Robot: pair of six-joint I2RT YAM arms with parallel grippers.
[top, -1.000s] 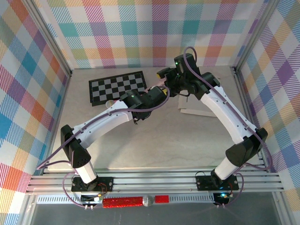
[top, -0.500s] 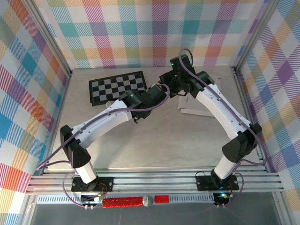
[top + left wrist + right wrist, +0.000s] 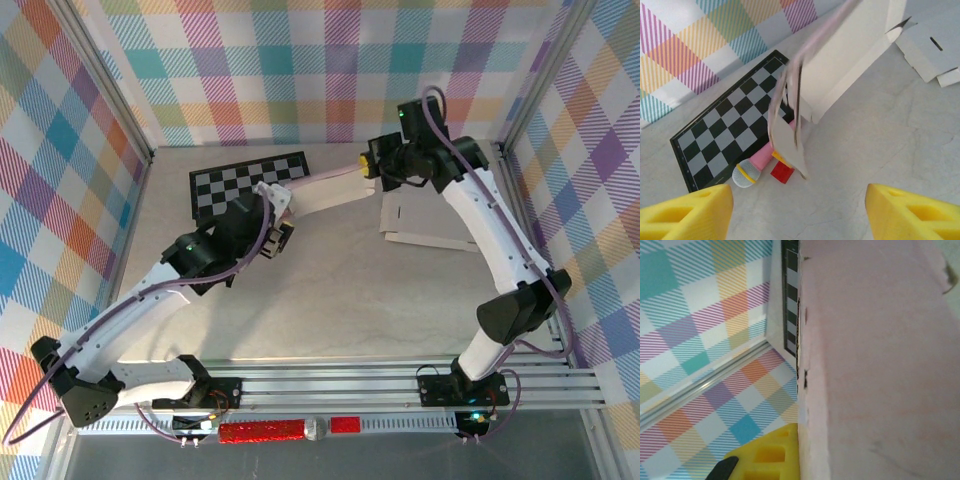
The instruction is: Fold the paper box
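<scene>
One paper box (image 3: 325, 190) edge sits pinched in the right end effector (image 3: 372, 162), left end effector (image 3: 799, 201) spread nearby.

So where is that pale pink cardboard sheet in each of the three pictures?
Top external: the pink cardboard sheet is upper centre, just right of the checkerboard.
Left wrist: the sheet is top centre, tilted, with the checkerboard lower left of it.
Right wrist: the sheet is the right half, very close; the checkerboard is a thin strip at its upper left edge.
Shared landmark: the checkerboard.
</scene>
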